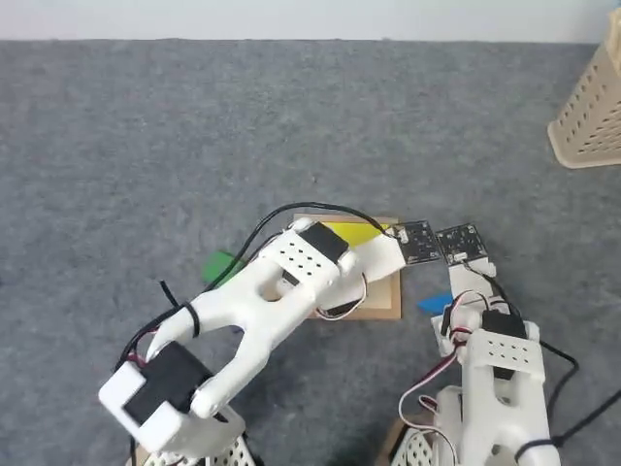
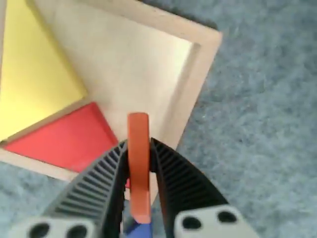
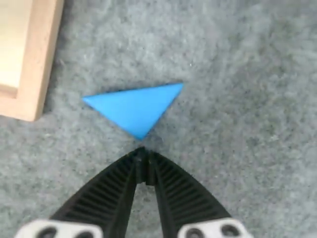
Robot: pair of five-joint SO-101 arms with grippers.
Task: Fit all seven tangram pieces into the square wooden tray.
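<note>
Grey, short-napped matting covers the surface [image 1: 146, 146], and a pale perforated basket [image 1: 590, 107] stands at the high view's 2 o'clock edge. Near the middle lies the square wooden tray [image 1: 384, 303], light unfinished wood with a raised flat rim and mitred corners. The white plastic left arm [image 1: 262, 291] stretches across it from 7 o'clock.

Inside the tray [image 2: 200, 64] a flat matte yellow triangle [image 2: 34, 74] lies beside a red piece [image 2: 69, 141], their straight edges running close along each other. The red piece lies close along the rim. Bare smooth wood floor shows between these two pieces and the tray's far corner.

The left gripper [image 2: 138, 145] has its ribbed black fingers [image 2: 106, 171] clamped on an orange piece [image 2: 138, 128]. It is held on edge, so only its narrow rounded side shows, above the tray floor close to the rim.

A green piece [image 1: 221, 265] lies on the matting at the tray's 9 o'clock, just off the left arm. A blue triangle [image 1: 434, 304] lies flat at the tray's 4 o'clock, near the rim but apart from it.

The right arm [image 1: 500, 379] comes in from 5 o'clock. The right gripper [image 3: 141, 156] has its fingers pressed together, holding nothing. Its tip is just short of one corner of the blue triangle [image 3: 136, 106], with a sliver of matting between. The tray's corner [image 3: 42, 59] lies off to one side, with open matting around the triangle's sharp edges.
</note>
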